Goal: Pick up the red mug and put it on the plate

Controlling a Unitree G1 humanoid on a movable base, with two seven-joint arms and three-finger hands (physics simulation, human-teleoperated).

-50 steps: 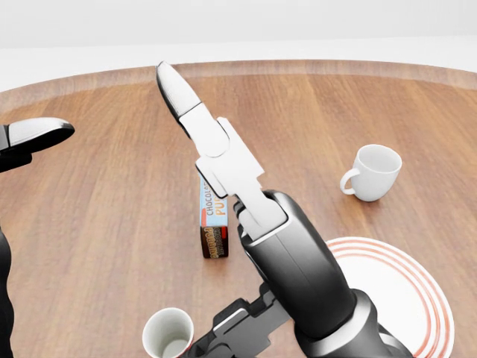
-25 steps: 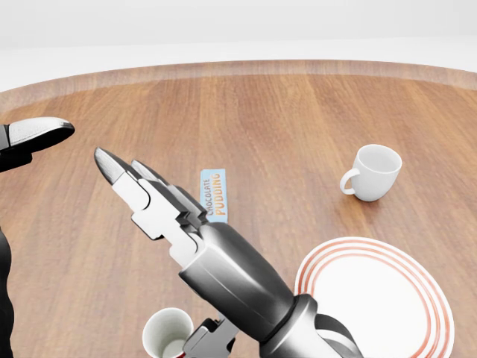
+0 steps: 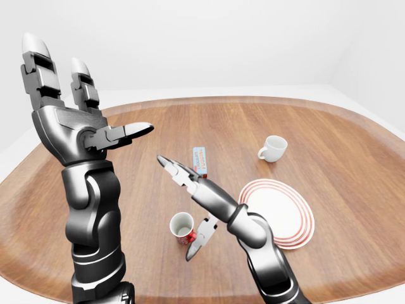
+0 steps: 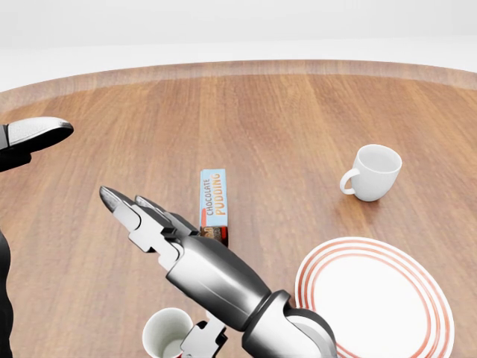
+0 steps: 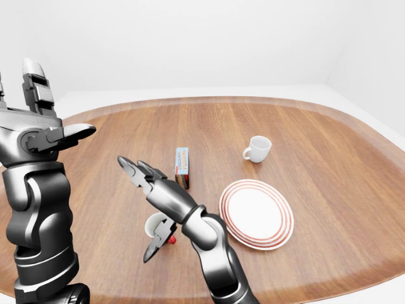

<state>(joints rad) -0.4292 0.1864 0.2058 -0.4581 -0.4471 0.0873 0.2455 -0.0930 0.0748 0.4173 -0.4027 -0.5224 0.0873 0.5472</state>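
Left-eye view: my right hand [image 3: 190, 212] hovers spread over the red mug [image 3: 182, 228], long fingers pointing toward the view's upper left, thumb hanging beside the mug's rim, nothing gripped. My left hand [image 3: 76, 120] stands raised at the view's left, fingers apart and empty. The mug sits on the wooden tabletop [image 3: 329, 139], just left of the red-ringed plate [image 3: 278, 212].

Head view: over the last second the right hand [image 4: 160, 280] has swung down from pointing steeply up the frame to lying low above the mug [image 4: 168, 335] at the bottom edge, uncovering the chocolate pudding box [image 4: 213, 201]. I read that as the reach closing in; the grasp itself is not yet made.

Right-eye view: the count is two mugs, the red one [image 5: 157, 227] and a white one [image 5: 257, 149] well apart toward the upper right, one plate [image 5: 256, 214] and one pudding box.
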